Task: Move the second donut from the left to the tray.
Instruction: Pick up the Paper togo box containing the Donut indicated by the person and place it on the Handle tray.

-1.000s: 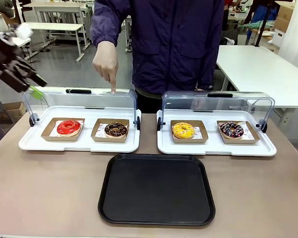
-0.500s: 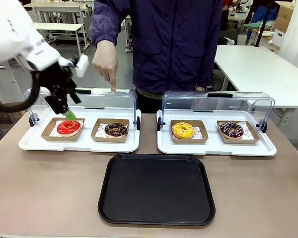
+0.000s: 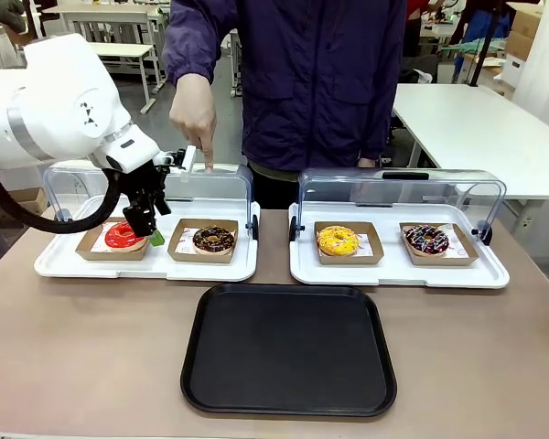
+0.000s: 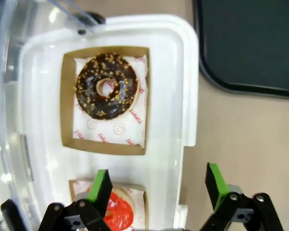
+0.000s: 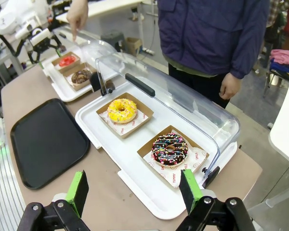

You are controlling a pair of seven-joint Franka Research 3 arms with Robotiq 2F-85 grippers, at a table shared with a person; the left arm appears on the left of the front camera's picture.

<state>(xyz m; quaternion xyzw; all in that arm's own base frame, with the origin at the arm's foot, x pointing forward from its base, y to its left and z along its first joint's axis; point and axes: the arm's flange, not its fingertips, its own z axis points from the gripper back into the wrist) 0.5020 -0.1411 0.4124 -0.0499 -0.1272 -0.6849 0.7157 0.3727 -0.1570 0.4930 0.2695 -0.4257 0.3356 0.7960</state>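
Second donut from the left (image 4: pixel 106 86) lay untouched just ahead of the left pincer (image 4: pixel 156 185), newly swung in, spread wide.

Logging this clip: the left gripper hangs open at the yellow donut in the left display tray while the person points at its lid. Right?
Not quite: the open left gripper hangs at the red-glazed donut, not a yellow one, as the front view shows. The rest holds: left display tray, person's hand pointing at its lid.
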